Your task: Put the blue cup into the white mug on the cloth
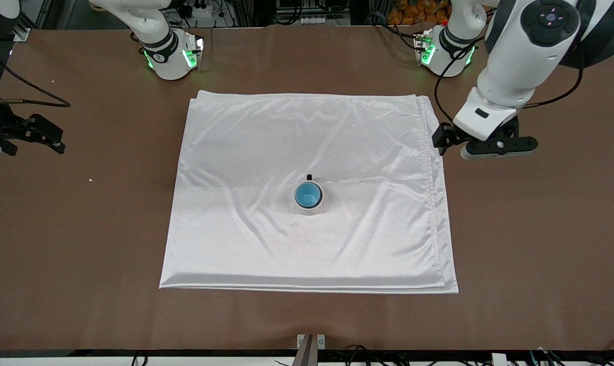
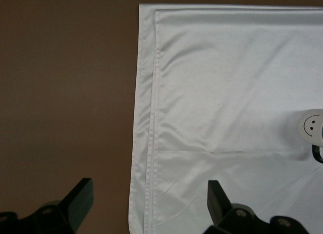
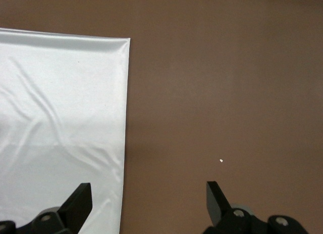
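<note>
The blue cup (image 1: 308,195) sits upright inside the white mug (image 1: 313,209), which stands near the middle of the cloth (image 1: 266,152). The mug's dark handle points toward the robots' bases. In the left wrist view the white mug (image 2: 312,126) shows a smiley face of dark dots, and the cup is hidden. My left gripper (image 1: 445,138) (image 2: 149,199) is open, above the edge of the cloth (image 2: 227,92) at the left arm's end. Over bare table at the right arm's end, my right gripper (image 1: 46,135) (image 3: 148,201) is open, with a corner of the cloth (image 3: 60,102) in its view.
The brown table (image 1: 530,244) surrounds the cloth on every side. A small white speck (image 1: 89,179) (image 3: 221,160) lies on it toward the right arm's end. A metal bracket (image 1: 311,341) sits at the table edge nearest the front camera. Cables run by both bases.
</note>
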